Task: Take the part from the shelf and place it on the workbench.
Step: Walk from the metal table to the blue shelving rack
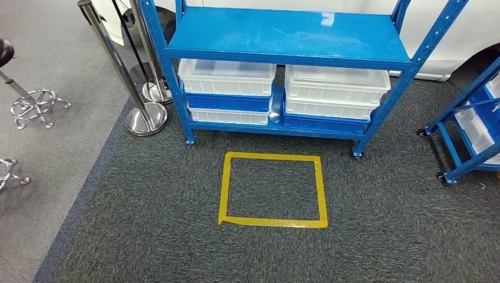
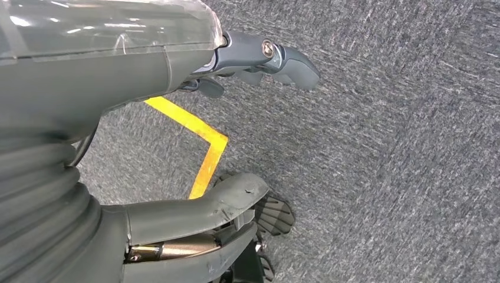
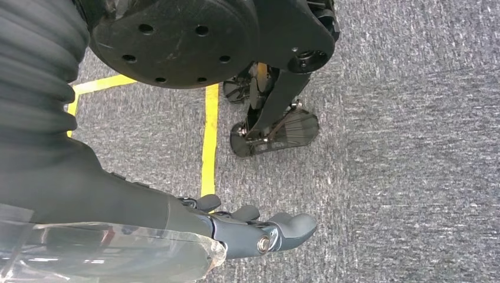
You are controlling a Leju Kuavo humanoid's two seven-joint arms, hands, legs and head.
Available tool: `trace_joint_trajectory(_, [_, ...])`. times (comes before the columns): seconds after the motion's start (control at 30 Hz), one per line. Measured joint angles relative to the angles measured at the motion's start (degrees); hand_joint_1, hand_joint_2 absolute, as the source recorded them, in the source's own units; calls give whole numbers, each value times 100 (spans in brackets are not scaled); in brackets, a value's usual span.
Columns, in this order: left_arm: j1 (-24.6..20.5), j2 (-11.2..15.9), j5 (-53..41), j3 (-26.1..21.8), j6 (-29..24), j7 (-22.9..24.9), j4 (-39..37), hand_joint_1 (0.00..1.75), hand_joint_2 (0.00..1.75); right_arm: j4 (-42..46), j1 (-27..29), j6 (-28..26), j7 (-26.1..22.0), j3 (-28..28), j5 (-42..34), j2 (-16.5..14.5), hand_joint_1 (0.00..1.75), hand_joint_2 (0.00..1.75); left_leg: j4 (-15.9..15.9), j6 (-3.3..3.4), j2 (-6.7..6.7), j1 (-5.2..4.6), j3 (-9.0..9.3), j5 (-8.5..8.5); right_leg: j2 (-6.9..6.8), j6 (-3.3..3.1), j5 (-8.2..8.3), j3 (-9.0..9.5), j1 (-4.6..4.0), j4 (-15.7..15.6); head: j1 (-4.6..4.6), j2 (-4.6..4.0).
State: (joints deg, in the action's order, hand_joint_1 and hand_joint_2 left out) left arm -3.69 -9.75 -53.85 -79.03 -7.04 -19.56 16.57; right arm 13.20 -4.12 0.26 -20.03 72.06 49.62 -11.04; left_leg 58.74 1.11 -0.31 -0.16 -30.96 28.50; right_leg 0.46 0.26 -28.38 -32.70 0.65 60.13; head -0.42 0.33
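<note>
While both hands hang empty, shelf (image 1: 283, 35) holds six bins (image 1: 227, 76).

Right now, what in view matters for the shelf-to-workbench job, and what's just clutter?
Job:
blue metal shelf rack
white and blue plastic bins on its lower level
empty left hand
empty right hand

Clutter:
chrome stanchion posts
yellow tape square
chrome stool base

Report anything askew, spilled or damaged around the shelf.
Nothing stands out. The white and blue bins sit squarely stacked on the blue shelf's lower level, and the yellow tape square lies intact on the carpet.
</note>
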Motion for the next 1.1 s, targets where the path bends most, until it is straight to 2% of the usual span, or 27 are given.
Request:
trace_joint_trajectory(0.47, [-3,0,-23,0,-31,17,0,0,175,0,-4,61,-28,2,-11,0,0,175,1,1,0,-2,1,0,0,1,0,0,2,0,0,0])
trace_joint_trajectory(0.83, [0,-2,-7,0,-59,15,0,0,175,0,-2,216,-447,0,19,0,0,175,1,1,0,-3,0,1,0,1,1,0,3,-1,0,0])
trace_joint_trajectory(1.0, [0,-2,-4,0,-59,11,0,0,175,0,-1,339,-473,-1,5,0,0,175,1,1,0,-3,1,1,0,1,1,0,3,-1,0,0])
trace_joint_trajectory(1.03, [0,-2,-14,0,-58,14,0,0,175,0,1,299,-431,-1,36,0,0,175,4,3,0,-4,0,2,0,3,4,1,7,-6,0,0])
trace_joint_trajectory(1.1, [-2,2,-59,1,-57,28,0,0,175,0,-1,53,-237,-14,141,-7,0,175,-34,58,-1,-16,16,-18,-2,39,37,31,25,-68,-1,0])
